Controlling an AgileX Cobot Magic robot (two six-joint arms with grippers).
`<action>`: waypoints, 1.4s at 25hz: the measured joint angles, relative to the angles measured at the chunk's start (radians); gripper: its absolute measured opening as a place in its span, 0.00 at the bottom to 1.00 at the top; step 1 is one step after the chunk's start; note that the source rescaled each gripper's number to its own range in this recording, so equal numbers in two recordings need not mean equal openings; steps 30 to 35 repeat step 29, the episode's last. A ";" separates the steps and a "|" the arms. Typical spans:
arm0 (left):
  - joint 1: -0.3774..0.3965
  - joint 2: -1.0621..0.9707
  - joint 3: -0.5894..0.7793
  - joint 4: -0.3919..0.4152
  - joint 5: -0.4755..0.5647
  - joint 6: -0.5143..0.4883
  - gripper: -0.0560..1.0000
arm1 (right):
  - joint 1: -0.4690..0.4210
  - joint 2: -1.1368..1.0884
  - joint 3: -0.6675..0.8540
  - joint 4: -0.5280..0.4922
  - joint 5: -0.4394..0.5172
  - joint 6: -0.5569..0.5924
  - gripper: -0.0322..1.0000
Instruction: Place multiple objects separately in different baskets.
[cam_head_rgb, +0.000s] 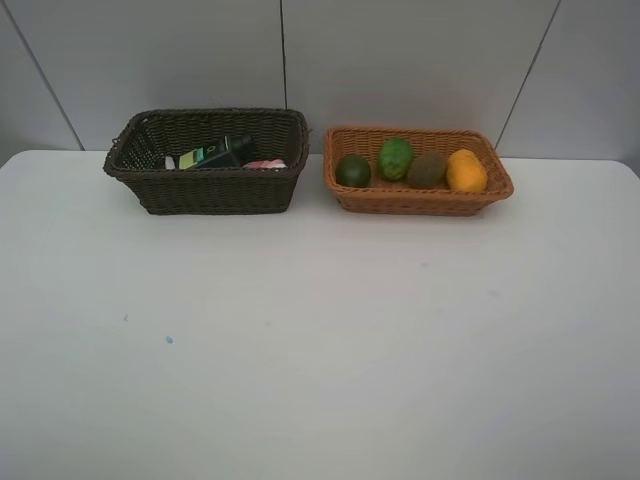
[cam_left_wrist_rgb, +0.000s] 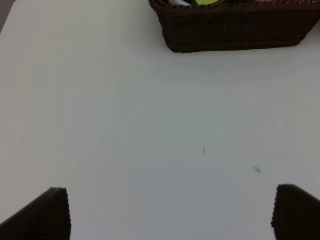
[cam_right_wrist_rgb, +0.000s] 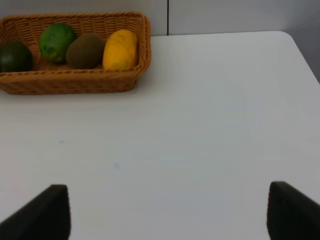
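The dark brown basket (cam_head_rgb: 210, 190) (cam_left_wrist_rgb: 240, 30) at the back left holds a dark green bottle (cam_head_rgb: 222, 153), a pink bottle (cam_head_rgb: 265, 164) and a small white item (cam_head_rgb: 170, 162). In the light orange-tan basket (cam_head_rgb: 420, 200) (cam_right_wrist_rgb: 70, 82) at the back right lie a dark green fruit (cam_head_rgb: 352, 171) (cam_right_wrist_rgb: 14, 56), a light green fruit (cam_head_rgb: 395, 158) (cam_right_wrist_rgb: 56, 41), a brown kiwi (cam_head_rgb: 427, 169) (cam_right_wrist_rgb: 85, 50) and an orange mango (cam_head_rgb: 466, 170) (cam_right_wrist_rgb: 120, 49). My left gripper (cam_left_wrist_rgb: 170, 212) and right gripper (cam_right_wrist_rgb: 167, 212) are open and empty over bare table. Neither arm shows in the exterior high view.
The white table (cam_head_rgb: 320, 330) carries a small blue speck (cam_head_rgb: 169, 340) (cam_left_wrist_rgb: 256, 169) near the front left. A grey panelled wall (cam_head_rgb: 400, 60) stands right behind the baskets. The table's right edge (cam_right_wrist_rgb: 302, 55) shows in the right wrist view.
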 joint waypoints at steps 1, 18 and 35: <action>0.000 0.000 0.000 0.000 0.000 0.000 1.00 | 0.000 0.000 0.000 0.000 0.000 0.000 0.98; 0.000 0.000 0.000 0.000 0.000 0.000 1.00 | 0.000 0.000 0.000 0.000 0.000 0.000 0.98; 0.000 0.000 0.000 0.000 0.000 0.000 1.00 | 0.000 0.000 0.000 0.000 0.000 0.000 0.98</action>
